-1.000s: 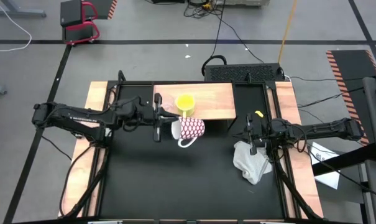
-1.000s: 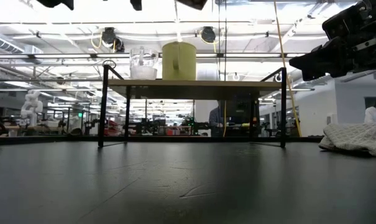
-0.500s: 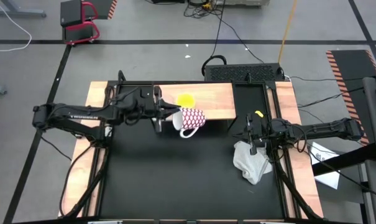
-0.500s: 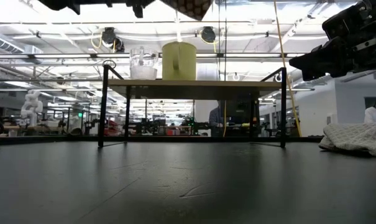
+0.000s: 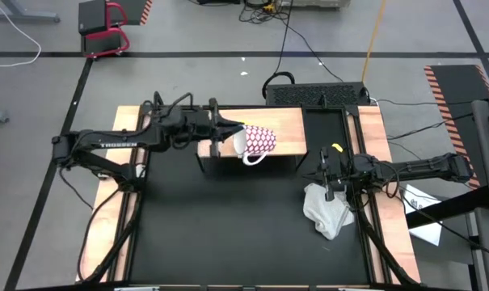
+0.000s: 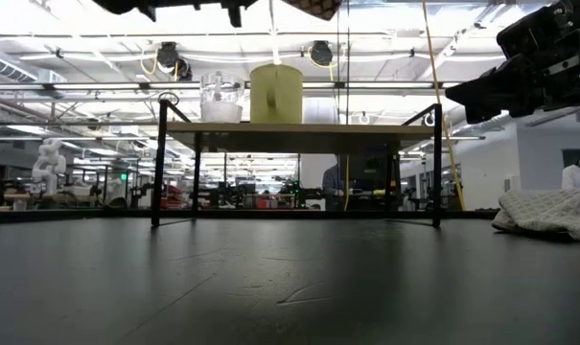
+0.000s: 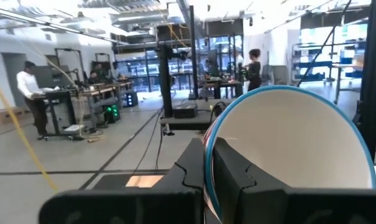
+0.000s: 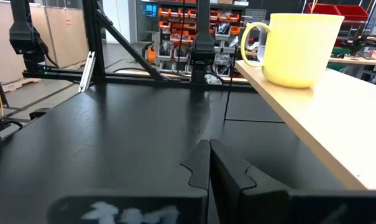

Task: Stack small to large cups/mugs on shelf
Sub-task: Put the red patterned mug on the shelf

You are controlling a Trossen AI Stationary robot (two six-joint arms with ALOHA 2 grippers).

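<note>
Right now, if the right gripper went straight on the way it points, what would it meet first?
In the right wrist view the right gripper, jaws shut, points across bare black tabletop. The shelf with the yellow mug lies off to one side, so the way looks free, though depth is unclear.

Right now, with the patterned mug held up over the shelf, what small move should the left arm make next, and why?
Probably lower it. The left gripper is shut on the white patterned mug, above the shelf. The yellow mug and glass cup already stand on top, so the bare spot beside the yellow mug looks next. The right gripper waits, shut, by the cloth.
</note>
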